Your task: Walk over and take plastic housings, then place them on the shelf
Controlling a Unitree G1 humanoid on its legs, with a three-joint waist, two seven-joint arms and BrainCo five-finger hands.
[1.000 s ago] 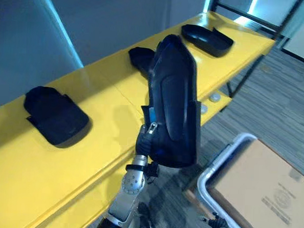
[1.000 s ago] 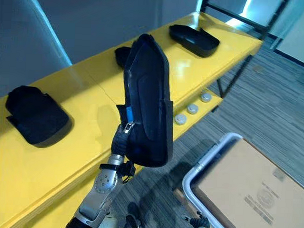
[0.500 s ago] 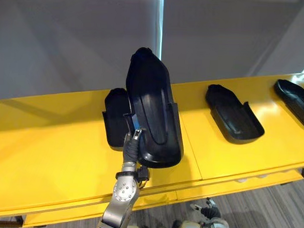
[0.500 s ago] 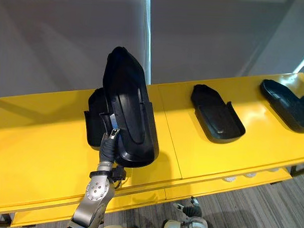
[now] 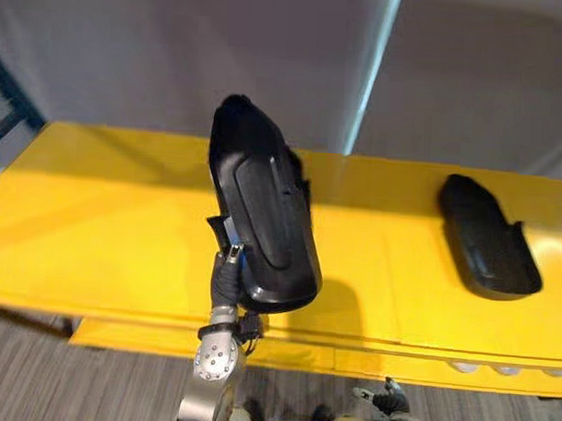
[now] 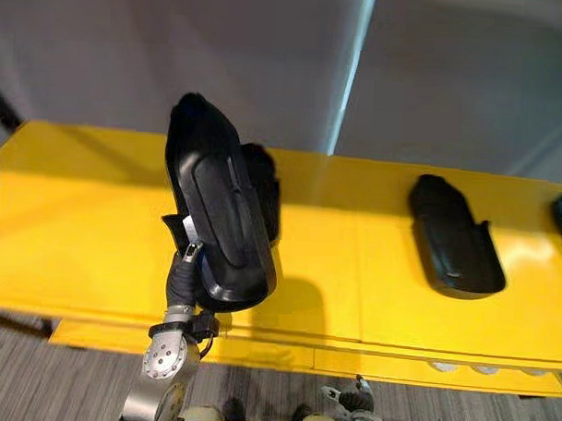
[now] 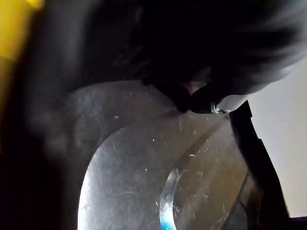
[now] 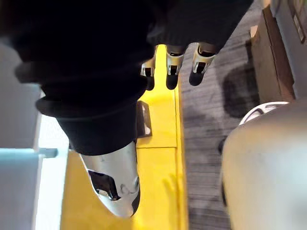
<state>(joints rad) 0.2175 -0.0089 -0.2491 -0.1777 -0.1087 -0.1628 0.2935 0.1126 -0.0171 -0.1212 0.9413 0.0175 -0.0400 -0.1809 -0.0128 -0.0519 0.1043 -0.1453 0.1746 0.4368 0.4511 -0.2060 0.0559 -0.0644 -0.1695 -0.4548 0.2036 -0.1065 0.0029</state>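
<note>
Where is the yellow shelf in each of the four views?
Left eye: yellow shelf spans the middle, behind the held housing.
Right eye: likewise.
Left wrist: sliver beyond the housing.
Right wrist: strip past the right hand.
Landmark: shelf's front edge against grey floor.
</note>
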